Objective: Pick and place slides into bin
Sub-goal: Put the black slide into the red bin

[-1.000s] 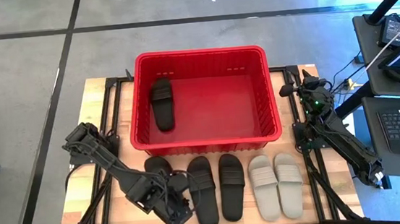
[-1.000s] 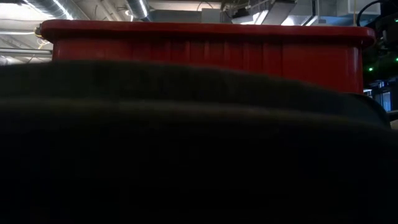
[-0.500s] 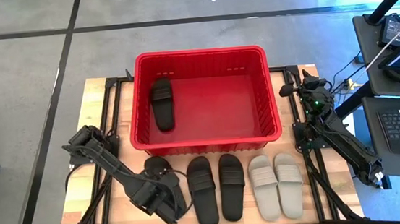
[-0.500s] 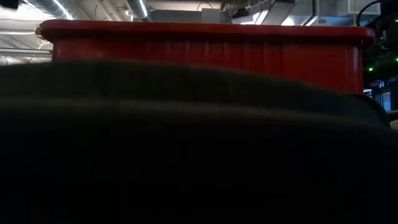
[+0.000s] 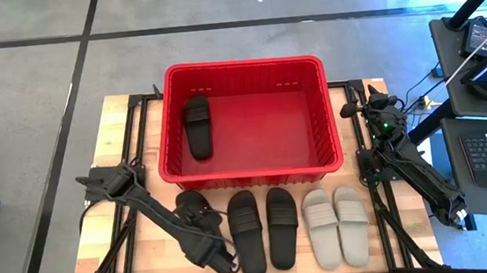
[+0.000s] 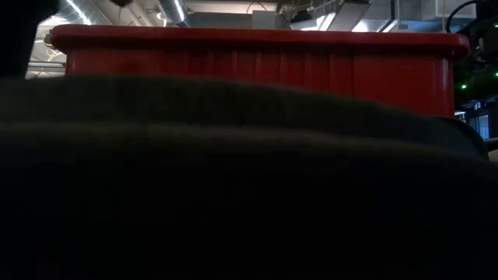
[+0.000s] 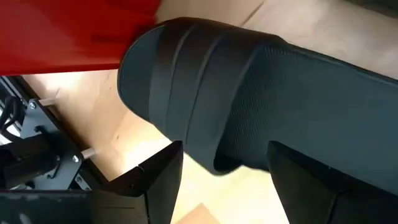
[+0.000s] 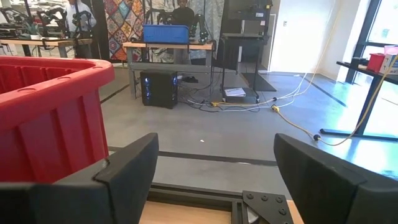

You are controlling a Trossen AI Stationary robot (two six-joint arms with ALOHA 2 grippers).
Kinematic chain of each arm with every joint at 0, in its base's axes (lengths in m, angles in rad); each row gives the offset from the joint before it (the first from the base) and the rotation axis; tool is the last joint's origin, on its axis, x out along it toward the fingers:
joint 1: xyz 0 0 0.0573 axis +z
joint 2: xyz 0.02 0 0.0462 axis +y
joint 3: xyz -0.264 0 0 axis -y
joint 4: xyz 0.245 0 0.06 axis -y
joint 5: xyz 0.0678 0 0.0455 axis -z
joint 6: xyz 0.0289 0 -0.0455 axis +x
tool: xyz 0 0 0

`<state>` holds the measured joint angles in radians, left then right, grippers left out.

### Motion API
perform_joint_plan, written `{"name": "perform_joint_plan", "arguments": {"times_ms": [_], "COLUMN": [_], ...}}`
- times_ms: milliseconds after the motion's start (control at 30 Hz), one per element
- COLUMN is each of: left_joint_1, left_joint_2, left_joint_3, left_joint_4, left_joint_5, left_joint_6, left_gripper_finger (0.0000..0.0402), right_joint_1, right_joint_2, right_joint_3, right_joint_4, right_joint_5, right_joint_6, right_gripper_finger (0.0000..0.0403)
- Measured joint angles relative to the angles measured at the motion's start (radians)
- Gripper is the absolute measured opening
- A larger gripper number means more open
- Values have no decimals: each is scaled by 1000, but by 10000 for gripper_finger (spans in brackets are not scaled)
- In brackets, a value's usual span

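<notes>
While one black slide [image 5: 197, 125] already lies in the red bin [image 5: 243, 65], the left end effector [image 5: 211, 252], fingers spread, hovers above the leftmost black slide [image 7: 205, 93] at the bench's seven o'clock, still needing to line up and come down around it before closing.

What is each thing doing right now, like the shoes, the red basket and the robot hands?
Red bin: upright on the table, holding one slide.
Black slide in bin: lying flat at the bin's left side.
Leftmost black slide: on the table, below the left end effector's open fingers, not lifted.
Black pair: flat on the table, untouched.
Beige pair: flat on the table, untouched.
Right end effector: open, empty, waiting beside the bin.
</notes>
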<state>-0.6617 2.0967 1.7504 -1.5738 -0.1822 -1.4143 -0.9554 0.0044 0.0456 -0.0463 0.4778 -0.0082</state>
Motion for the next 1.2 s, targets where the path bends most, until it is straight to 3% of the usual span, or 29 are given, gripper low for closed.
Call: {"name": "perform_joint_plan", "arguments": {"times_ms": [300,933,1067,1200], "left_joint_1": [57,77,86,86], "left_joint_2": [87,92,92,92], "left_joint_3": [-1,-79,-97,-98], "left_joint_4": [2,1,-1,-7], "left_joint_5": [14,51,119,130], "left_joint_6": [6,7,11,11], "left_gripper_finger": [227,226,206,160], "right_joint_1": [0,0,0,0], "right_joint_2": [0,0,0,0], "right_joint_3": [0,0,0,0], "right_joint_4": [0,0,0,0], "right_joint_5": [0,0,0,0], "right_joint_6": [2,3,3,3], "right_gripper_finger": [320,320,320,320]}}
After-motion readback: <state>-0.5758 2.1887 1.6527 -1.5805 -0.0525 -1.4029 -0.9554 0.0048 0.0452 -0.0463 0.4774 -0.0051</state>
